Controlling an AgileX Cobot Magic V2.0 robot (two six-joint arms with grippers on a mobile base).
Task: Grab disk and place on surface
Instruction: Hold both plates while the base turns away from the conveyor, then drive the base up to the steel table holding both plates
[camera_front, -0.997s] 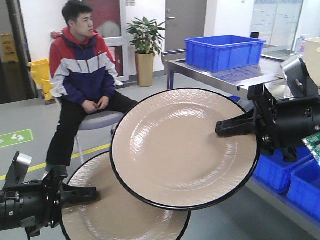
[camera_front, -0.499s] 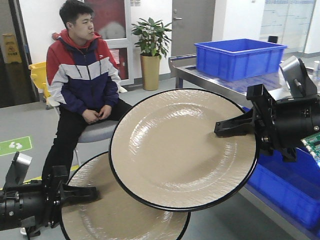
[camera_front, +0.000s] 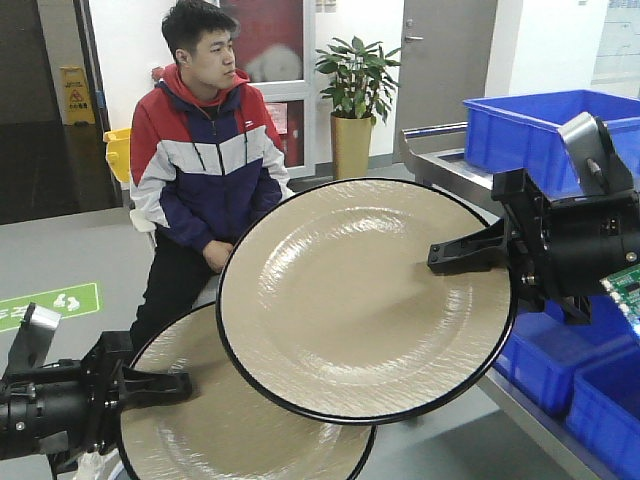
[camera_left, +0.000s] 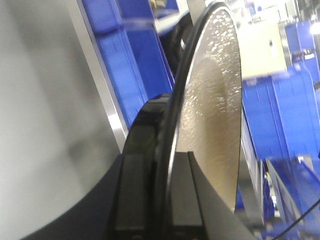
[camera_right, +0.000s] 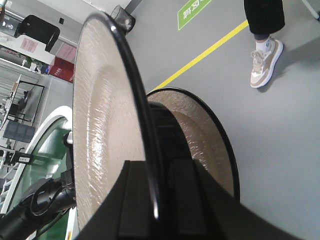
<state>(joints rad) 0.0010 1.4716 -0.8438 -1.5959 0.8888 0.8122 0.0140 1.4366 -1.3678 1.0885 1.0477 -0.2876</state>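
Observation:
Two beige disks with black rims are held on edge in the air. The upper disk (camera_front: 365, 300) faces the front camera, with my right gripper (camera_front: 440, 258) shut on its right rim. The lower disk (camera_front: 230, 430) sits partly behind it, and my left gripper (camera_front: 180, 385) is shut on its left rim. In the left wrist view that disk (camera_left: 215, 110) stands edge-on between the left gripper (camera_left: 162, 165) fingers. The right wrist view shows the right gripper (camera_right: 160, 170) pinching its disk (camera_right: 105, 130), with the other disk (camera_right: 205, 135) behind. The surface is out of view.
A seated man (camera_front: 210, 150) is ahead on the left and a potted plant (camera_front: 355, 90) stands behind him. A metal table (camera_front: 440, 165) with a blue bin (camera_front: 530, 130) is at the right, more blue bins (camera_front: 590, 380) below. A green floor sign (camera_right: 45, 150) shows at lower left.
The man, plant and blue bin have all slid to the right in the front view. Both arms and both disks keep the same pose in the picture.

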